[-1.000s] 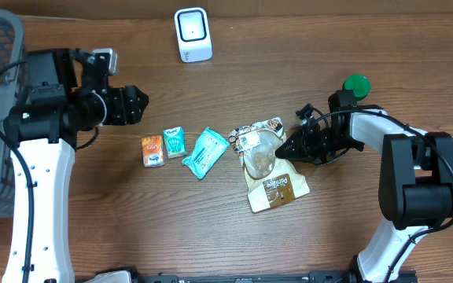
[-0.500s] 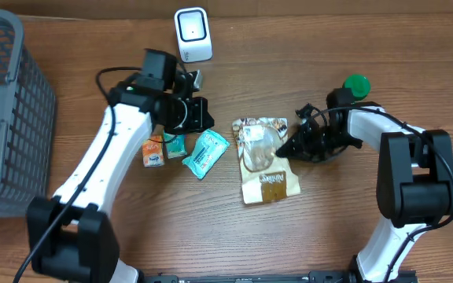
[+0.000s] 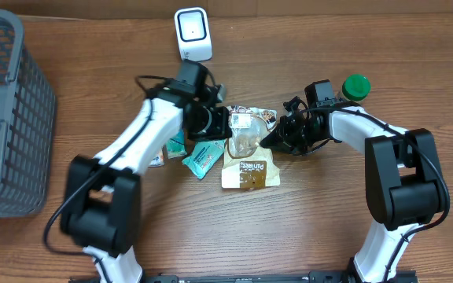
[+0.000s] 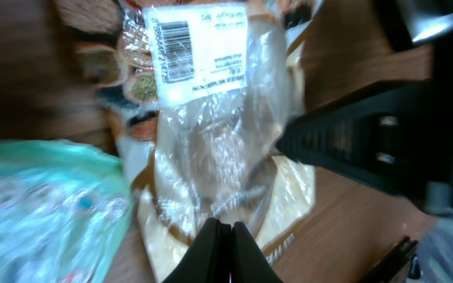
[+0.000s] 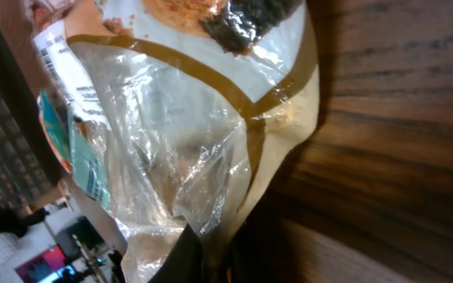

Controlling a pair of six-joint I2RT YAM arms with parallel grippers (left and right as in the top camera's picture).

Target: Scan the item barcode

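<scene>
The item is a crinkly snack bag (image 3: 246,157) with a clear window and a cream and brown base. Its white barcode label (image 3: 247,120) faces up at the top end. My right gripper (image 3: 272,140) is shut on the bag's right edge; in the right wrist view the film (image 5: 171,141) runs down between its fingers (image 5: 215,244). My left gripper (image 3: 225,126) sits at the bag's upper left. In the left wrist view it (image 4: 223,232) is shut, its tips over the bag (image 4: 211,134), with nothing seen between them. The barcode (image 4: 175,47) shows ahead. The white scanner (image 3: 193,34) stands at the back.
A teal packet (image 3: 204,157) and two small packets (image 3: 175,145) lie left of the bag, partly under my left arm. A grey basket (image 3: 6,110) fills the left edge. A green-capped object (image 3: 356,85) stands behind my right arm.
My left arm swung in from the far left to the bag, its jaws closing on the way. My right gripper drew the bag left and toward the scanner.
</scene>
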